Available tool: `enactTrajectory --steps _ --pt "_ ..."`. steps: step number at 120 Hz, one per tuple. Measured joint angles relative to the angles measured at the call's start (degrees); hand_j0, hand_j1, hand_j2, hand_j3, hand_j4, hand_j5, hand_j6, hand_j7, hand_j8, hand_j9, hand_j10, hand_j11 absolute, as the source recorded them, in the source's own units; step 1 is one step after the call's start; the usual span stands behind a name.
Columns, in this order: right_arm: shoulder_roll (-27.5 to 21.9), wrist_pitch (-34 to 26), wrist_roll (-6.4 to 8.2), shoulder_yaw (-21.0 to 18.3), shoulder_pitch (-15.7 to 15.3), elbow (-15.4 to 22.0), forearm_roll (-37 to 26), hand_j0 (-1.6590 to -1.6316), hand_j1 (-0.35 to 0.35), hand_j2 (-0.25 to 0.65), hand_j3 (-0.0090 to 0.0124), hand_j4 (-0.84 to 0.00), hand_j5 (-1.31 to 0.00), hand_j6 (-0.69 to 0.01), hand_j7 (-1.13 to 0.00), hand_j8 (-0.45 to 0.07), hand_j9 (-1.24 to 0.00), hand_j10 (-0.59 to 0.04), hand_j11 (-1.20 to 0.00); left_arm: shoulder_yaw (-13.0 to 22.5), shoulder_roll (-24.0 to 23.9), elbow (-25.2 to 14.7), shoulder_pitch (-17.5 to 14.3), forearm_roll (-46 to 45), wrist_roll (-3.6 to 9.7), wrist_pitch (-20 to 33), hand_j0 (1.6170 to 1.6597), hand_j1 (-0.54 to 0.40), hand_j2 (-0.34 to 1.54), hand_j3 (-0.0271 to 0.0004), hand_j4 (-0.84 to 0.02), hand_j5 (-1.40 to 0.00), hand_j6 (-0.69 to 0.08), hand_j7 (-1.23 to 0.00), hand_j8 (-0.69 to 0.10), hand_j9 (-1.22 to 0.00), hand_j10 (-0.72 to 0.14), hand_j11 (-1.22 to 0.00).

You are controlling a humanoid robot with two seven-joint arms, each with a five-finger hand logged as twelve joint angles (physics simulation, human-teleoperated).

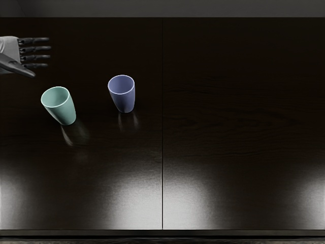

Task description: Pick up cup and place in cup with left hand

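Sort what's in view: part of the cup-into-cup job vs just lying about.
Part of the job:
- pale green tapered cup, upright
- blue-violet tapered cup, upright
- grey left hand with black fingers, open, empty

Not part of it:
- dark wood-grain table, only the support; no loose extras in view

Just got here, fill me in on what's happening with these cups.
Nothing is being handled right now. The left robot hand, fingers spread and empty, is near the table's upper left. The green cup and the blue cup stand apart on the table, mouths up, and neither is inside the other yet. The right arm is out of view.
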Motion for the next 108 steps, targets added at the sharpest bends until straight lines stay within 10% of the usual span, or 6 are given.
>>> enactTrajectory --steps 17,42,74,108 --pt "0.0 0.0 0.0 0.0 0.0 0.0 0.0 -1.6581 -0.316 -0.006 0.0 -0.028 -0.04 -0.028 -0.04 -0.028 -0.04 -0.027 -0.04 0.1 -3.7 0.3 -0.2 0.4 0.3 0.0 1.658 0.349 0.0 0.0 0.001 0.0 0.002 0.0 0.002 0.0 0.001 0.0" --pt "0.0 0.0 -0.01 -0.1 -0.2 -0.5 0.0 -1.6581 -0.316 -0.006 0.0 -0.027 -0.04 -0.028 -0.04 -0.028 -0.04 -0.028 -0.04 0.0 -12.4 -0.6 -8.5 7.2 6.64 0.0 1.6581 0.349 0.0 0.0 0.0 0.0 0.001 0.0 0.001 0.0 0.001 0.0" --pt "0.0 0.0 -0.01 -0.1 -0.3 -0.6 0.0 -1.6581 -0.316 -0.006 0.0 -0.028 -0.04 -0.028 -0.04 -0.028 -0.04 -0.027 -0.04 -0.1 -17.0 -13.6 -13.5 32.3 10.07 0.1 1.6581 0.349 0.0 0.0 -0.001 0.0 -0.001 0.0 -0.001 0.0 0.0 0.0" --pt "0.0 0.0 -0.01 -0.1 -0.3 -0.6 0.0 -1.6581 -0.316 -0.006 0.0 -0.028 -0.04 -0.028 -0.04 -0.028 -0.04 -0.028 -0.04 0.3 -26.0 -16.5 -14.4 49.4 14.83 15.2 1.6581 0.349 0.0 0.0 -0.002 0.0 -0.002 0.0 -0.002 0.0 -0.001 0.0"
